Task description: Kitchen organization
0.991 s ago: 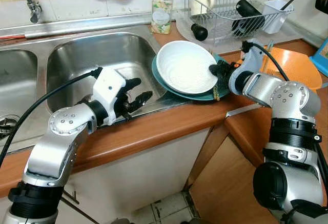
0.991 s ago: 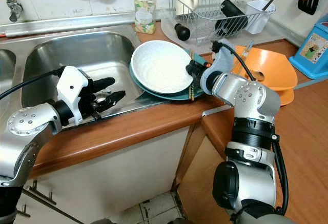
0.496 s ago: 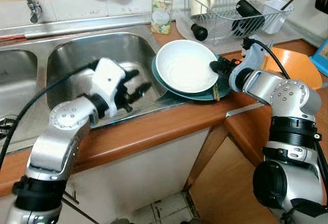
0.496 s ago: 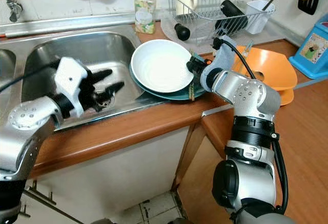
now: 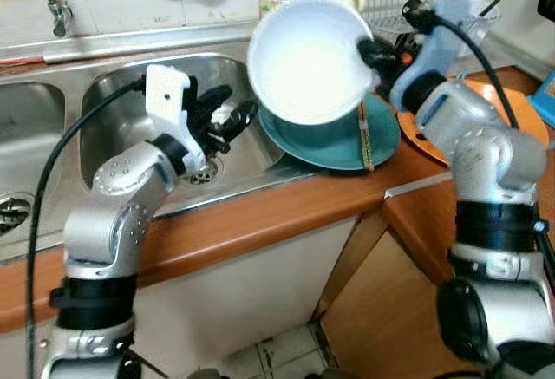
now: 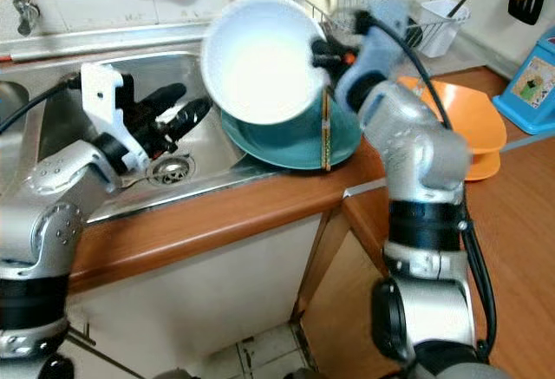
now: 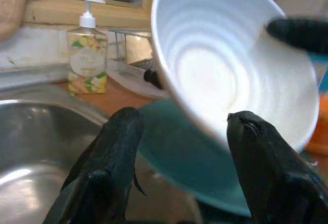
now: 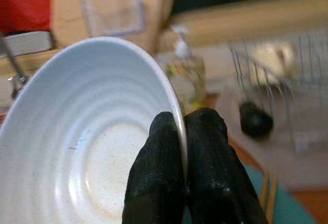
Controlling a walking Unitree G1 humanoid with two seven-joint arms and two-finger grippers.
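white bowl held up over a teal plate at the kitchen sink

the right gripper holds a white bowl in the air, tilted steeply so its ribbed inside faces the robot. its two black fingers are pressed together on the bowl's rim, one on each side of the thin edge. the bowl hangs above a teal plate, clear of it. the plate lies on the brown wooden counter with its left edge overlapping the rim of the steel sink. a pair of chopsticks lies across the right part of the plate.

the left gripper hovers over the right basin of the sink, just left of the bowl and plate. its two fingers are spread apart and hold nothing. in the left wrist view the fingers frame the bowl and the plate beyond them, without touching either.

behind the bowl, a soap dispenser with a pump top stands against the back wall. to its right a wire dish rack holds a cream mug, dark items and a white cutlery cup. an orange bowl sits on the counter to the right of the plate, behind the right arm. a blue box stands at the far right edge. a tap rises at the back left of the sink.
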